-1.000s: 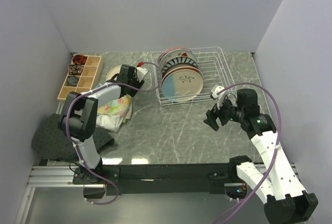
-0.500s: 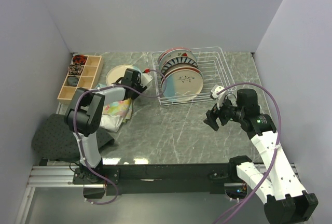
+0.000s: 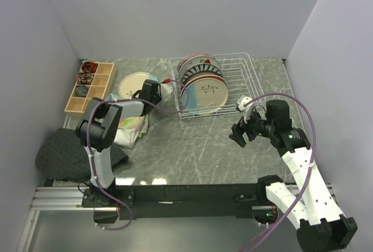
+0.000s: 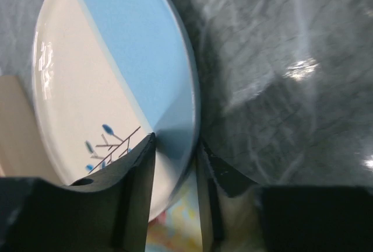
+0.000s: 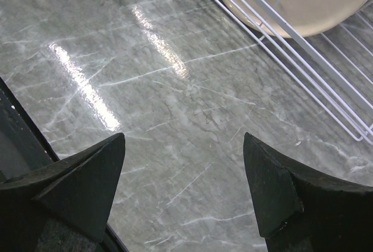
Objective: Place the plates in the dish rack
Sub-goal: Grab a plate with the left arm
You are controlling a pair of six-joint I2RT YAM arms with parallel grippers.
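Far left, the cream-and-blue plate (image 4: pixel 111 71) sits beside the wooden box (image 3: pixel 90 86), its right rim between the closing fingers of the left end effector (image 4: pixel 176 141); that arm reaches far and low; the dish rack (image 3: pixel 240 77) lies just to its right, loaded plates (image 3: pixel 204 91) standing on edge; the right end effector (image 5: pixel 183 140) gapes empty over the surface near the rack's right side

plate (image 4: pixel 111 71): cream and pale blue, twig motif | dish rack (image 3: pixel 236 74): white wire
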